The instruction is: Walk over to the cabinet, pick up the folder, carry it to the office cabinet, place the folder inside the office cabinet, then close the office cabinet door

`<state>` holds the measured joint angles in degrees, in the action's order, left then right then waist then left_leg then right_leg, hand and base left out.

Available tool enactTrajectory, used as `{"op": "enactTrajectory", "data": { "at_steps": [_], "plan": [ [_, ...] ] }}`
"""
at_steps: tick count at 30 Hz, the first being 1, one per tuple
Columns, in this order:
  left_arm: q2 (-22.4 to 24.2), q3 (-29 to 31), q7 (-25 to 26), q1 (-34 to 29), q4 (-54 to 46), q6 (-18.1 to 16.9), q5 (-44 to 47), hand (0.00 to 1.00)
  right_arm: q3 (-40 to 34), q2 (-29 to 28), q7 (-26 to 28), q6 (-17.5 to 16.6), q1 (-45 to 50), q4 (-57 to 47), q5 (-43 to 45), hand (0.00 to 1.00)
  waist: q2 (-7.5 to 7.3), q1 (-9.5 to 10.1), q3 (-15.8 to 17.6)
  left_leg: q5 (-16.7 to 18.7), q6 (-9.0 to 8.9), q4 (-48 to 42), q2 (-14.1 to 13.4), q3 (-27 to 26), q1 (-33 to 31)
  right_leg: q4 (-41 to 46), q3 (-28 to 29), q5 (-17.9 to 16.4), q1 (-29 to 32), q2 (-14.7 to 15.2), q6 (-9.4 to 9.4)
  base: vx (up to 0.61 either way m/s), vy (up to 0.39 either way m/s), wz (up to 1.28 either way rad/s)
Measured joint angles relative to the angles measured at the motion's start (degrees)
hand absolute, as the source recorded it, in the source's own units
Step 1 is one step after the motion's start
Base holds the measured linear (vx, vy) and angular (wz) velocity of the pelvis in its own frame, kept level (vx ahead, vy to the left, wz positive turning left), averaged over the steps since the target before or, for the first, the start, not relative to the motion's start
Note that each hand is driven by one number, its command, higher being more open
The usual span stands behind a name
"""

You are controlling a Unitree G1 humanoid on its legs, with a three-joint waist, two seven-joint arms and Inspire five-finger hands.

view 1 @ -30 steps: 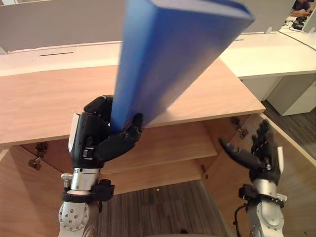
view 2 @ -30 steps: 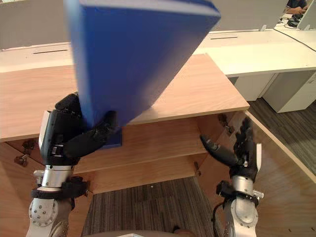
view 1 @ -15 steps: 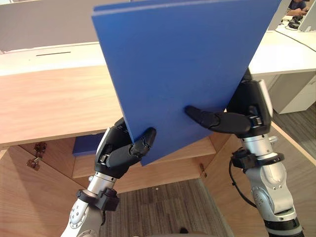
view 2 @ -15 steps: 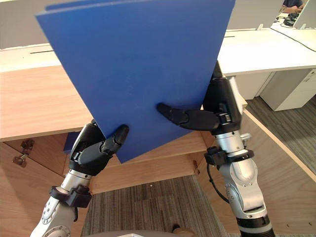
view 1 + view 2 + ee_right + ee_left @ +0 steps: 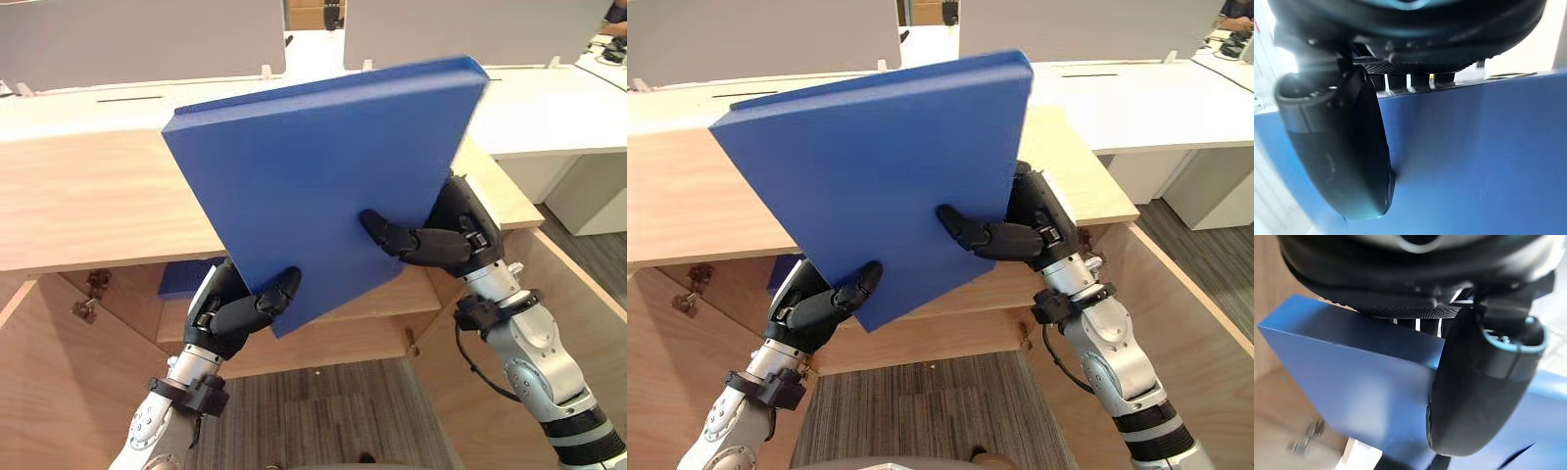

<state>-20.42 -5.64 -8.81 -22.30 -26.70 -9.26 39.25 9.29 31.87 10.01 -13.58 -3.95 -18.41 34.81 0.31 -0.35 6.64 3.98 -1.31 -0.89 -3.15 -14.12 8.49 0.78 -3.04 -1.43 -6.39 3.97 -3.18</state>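
A thick blue folder (image 5: 323, 186) is held up in the air, tilted, in front of the wooden office cabinet (image 5: 88, 206). My left hand (image 5: 240, 305) is shut on its lower corner, thumb on the near face. On the folder's right edge my right hand (image 5: 441, 240) is also shut, its thumb lying across the near face and its fingers behind. In the wrist views each thumb presses on the blue cover (image 5: 1366, 396), (image 5: 1474, 156). The cabinet stands open below, with wooden shelves (image 5: 343, 328) inside and both doors swung out.
A second blue thing (image 5: 186, 279) lies on the upper shelf inside the cabinet. The open right door (image 5: 578, 313) and left door (image 5: 59, 392) flank my arms. White desks (image 5: 549, 108) with grey dividers stand behind the cabinet. Grey carpet (image 5: 313, 421) lies below.
My right hand has tightened on the folder's right edge. The folder has come down and leaned back, so its top edge now shows. The camera has shifted.
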Motion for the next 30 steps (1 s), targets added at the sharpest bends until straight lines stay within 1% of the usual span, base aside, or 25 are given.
{"op": "enactTrajectory", "data": {
  "at_steps": [3, 4, 6, 7, 8, 9, 10, 12, 16, 18, 19, 21, 23, 25, 26, 28, 30],
  "plan": [
    [7.3, 3.9, 1.1, 0.1, -1.4, -2.0, -4.6, 1.0, -1.5, -6.9, -0.3, 0.0, 0.2, -0.3, -3.7, 0.0, 0.1, 1.07, -0.3, -0.2, 0.18, 0.0, 0.1, 0.6, -0.3, 0.0, -0.6, 0.0, 0.0, 0.3, 0.0, -0.03, -0.016, 0.12],
    [8.6, 4.8, 1.4, 0.1, -1.7, -2.5, -5.2, 1.0, -1.9, -8.2, -0.3, 0.0, 0.3, -0.4, -4.2, 0.0, 0.15, 1.13, -0.4, -0.3, 0.22, 0.0, 0.1, 0.9, -0.4, 0.0, -0.8, 0.0, 0.0, 0.3, 0.0, -0.03, -0.023, 0.18],
    [13.2, 9.8, 3.6, 0.0, -1.6, -4.5, -9.8, 1.0, -3.4, -12.5, -1.1, 0.0, 0.3, -0.6, -6.3, 0.0, 0.47, 1.37, -1.2, -0.8, 0.36, 0.5, 0.2, 1.7, -0.6, 0.0, -1.5, 0.0, 0.0, 0.5, 0.0, -0.03, -0.024, 0.19],
    [14.1, 11.1, 4.5, 0.1, -1.5, -5.0, -11.6, 1.0, -3.9, -13.3, -1.4, 0.0, 0.3, -0.7, -7.2, 0.0, 0.51, 1.43, -1.3, -0.9, 0.39, 0.6, 0.3, 2.0, -0.7, 0.0, -1.7, 0.0, -0.1, 0.6, 0.0, -0.03, -0.023, 0.19],
    [15.6, 13.6, 6.3, 0.1, -0.8, -5.9, -14.2, 1.0, -5.0, -14.7, -1.8, 0.0, 0.3, -0.8, -8.6, 0.0, 0.51, 1.58, -1.3, -1.1, 0.38, 0.7, 0.3, 2.4, -0.7, 0.0, -2.0, 0.0, -0.2, 0.6, 0.0, -0.05, -0.028, 0.17],
    [16.7, 16.3, 8.2, 0.2, 0.9, -6.5, -15.9, 1.0, -5.9, -15.5, -2.4, 0.0, 0.3, -0.8, -9.3, 0.0, 0.53, 1.82, -1.3, -1.2, 0.36, 0.8, 0.4, 2.6, -0.6, 0.0, -2.1, 0.0, -0.4, 0.6, 0.0, -0.04, -0.023, 0.12],
    [17.2, 17.7, 9.1, 0.1, 2.1, -6.5, -16.6, 1.0, -6.5, -15.8, -2.6, 0.0, 0.3, -0.8, -9.5, 0.0, 0.53, 1.95, -1.4, -1.3, 0.35, 0.8, 0.4, 2.6, -0.5, 0.0, -2.1, 0.0, -0.5, 0.6, 0.0, -0.06, -0.029, 0.06],
    [18.7, 22.3, 12.5, -0.3, 7.5, -6.3, -18.5, 1.0, -8.4, -16.6, -3.6, -0.2, 0.3, -1.0, -9.7, 0.0, 0.51, 2.36, -1.4, -1.5, 0.28, 1.1, 0.4, 2.8, -0.6, 0.0, -2.2, 0.0, -0.5, 0.6, -0.01, -0.06, -0.031, 0.03],
    [20.5, 26.0, 15.3, -2.2, 14.2, -5.4, -21.3, 1.0, -9.6, -16.8, -4.2, -0.2, 0.3, -1.3, -9.7, 0.0, 0.47, 2.41, -1.5, -2.5, 0.23, 2.6, 0.5, 3.2, -0.4, 0.0, -2.7, 0.0, -0.2, 0.6, -0.01, -0.04, -0.026, 0.06],
    [21.3, 26.9, 16.1, -2.7, 17.4, -4.6, -21.3, 1.0, -9.5, -16.8, -4.2, -0.2, 0.3, -1.3, -9.7, 0.0, 0.47, 2.45, -1.7, -2.9, 0.19, 3.1, 0.5, 3.3, -0.6, 0.0, -2.8, 0.0, 0.2, 0.6, -0.02, -0.02, -0.028, 0.05],
    [21.7, 27.3, 16.3, -2.9, 20.6, -4.1, -21.2, 1.0, -9.2, -16.7, -4.2, -0.2, 0.3, -1.3, -9.8, 0.0, 0.51, 2.51, -2.0, -3.0, 0.15, 3.1, 0.5, 3.5, -0.7, 0.0, -3.0, 0.0, 0.3, 0.6, -0.02, -0.01, -0.025, 0.03],
    [21.7, 27.3, 16.2, -3.2, 24.7, -3.7, -21.2, 1.0, -8.2, -16.6, -4.2, -0.2, 0.3, -1.3, -9.8, 0.0, 0.53, 2.52, -2.4, -3.0, 0.13, 3.1, 0.4, 3.5, -0.7, 0.0, -3.0, 0.0, 0.3, 0.6, -0.02, 0.0, 0.0, 0.0],
    [21.6, 27.2, 15.8, -3.1, 31.7, -2.7, -21.3, 1.0, -5.0, -16.1, -4.1, -0.2, 0.3, -1.3, -9.7, 0.0, 0.5, 2.39, -2.8, -3.0, 0.11, 3.1, 0.3, 3.3, -0.7, 0.0, -2.9, 0.0, 0.4, 0.6, -0.02, -0.01, -0.009, -0.03],
    [21.3, 26.6, 15.0, -2.8, 38.2, -1.4, -21.7, 1.0, -0.8, -15.1, -3.8, -0.2, 0.3, -1.2, -9.9, 0.0, 0.46, 2.3, -2.8, -3.0, 0.1, 3.1, 0.3, 3.1, -0.8, 0.0, -2.6, 0.0, 0.6, 0.6, -0.02, -0.02, -0.014, -0.06],
    [21.1, 26.5, 13.7, -2.3, 44.2, -0.3, -23.6, 1.0, 3.1, -13.9, -3.1, -0.2, 0.3, -1.0, -10.8, 0.0, 0.41, 2.34, -2.8, -3.0, 0.08, 3.1, 0.3, 3.0, -0.8, 0.0, -2.5, 0.0, 0.7, 0.6, -0.02, -0.03, -0.015, -0.05],
    [20.6, 26.4, 12.7, -1.2, 50.7, 0.5, -24.8, 1.0, 7.2, -12.8, -2.4, -0.2, 0.3, -0.3, -12.6, 0.0, 0.26, 2.39, -3.1, -3.0, 0.03, 3.2, 0.2, 2.8, -1.2, 0.0, -2.3, 0.0, 1.2, 0.6, -0.02, -0.02, -0.015, -0.06],
    [18.7, 26.0, 12.1, 0.5, 61.3, 1.5, -26.5, 1.0, 13.8, -10.8, -1.4, -0.2, 0.0, 2.1, -16.6, 0.0, -0.05, 2.4, -3.3, -3.0, -0.04, 2.8, 0.1, 2.7, -2.2, 0.0, -2.1, 0.0, 2.2, 0.5, 0.0, -0.01, -0.018, -0.04]
  ]
}}
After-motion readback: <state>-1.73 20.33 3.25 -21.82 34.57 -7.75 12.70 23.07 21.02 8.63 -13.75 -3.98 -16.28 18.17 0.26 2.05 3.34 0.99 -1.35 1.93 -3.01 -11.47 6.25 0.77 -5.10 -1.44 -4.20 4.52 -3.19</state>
